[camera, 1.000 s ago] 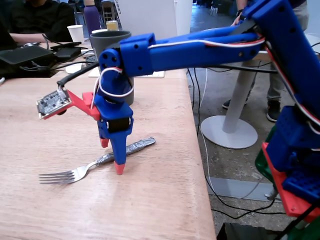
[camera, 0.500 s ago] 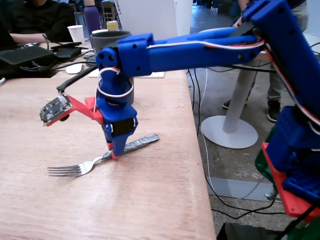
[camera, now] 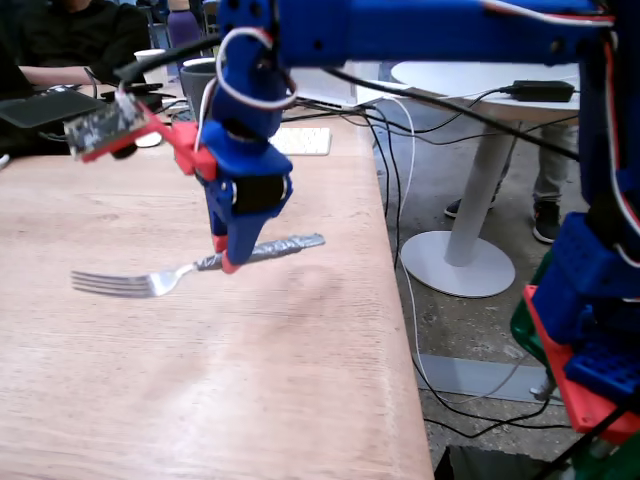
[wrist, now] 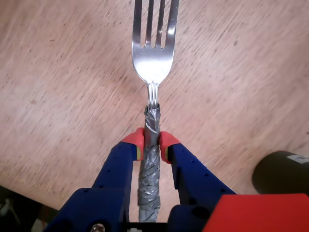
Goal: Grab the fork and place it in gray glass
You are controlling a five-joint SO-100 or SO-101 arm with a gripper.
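The fixed view looks from low beside the tabletop [camera: 150, 380] across toward its far end; the wrist view looks closely down past the hand [wrist: 151, 146]; both share the fork [camera: 190, 270].

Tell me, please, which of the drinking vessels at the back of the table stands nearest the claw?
The dark gray glass, right behind the claw that holds the fork. The small white paper cup and purple bottle stand farther back.

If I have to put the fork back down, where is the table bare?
Bare wood runs under and in front of the fork, out to the table edge on the right of the fixed view. The far end is crowded: the gray glass, cables and a keyboard.
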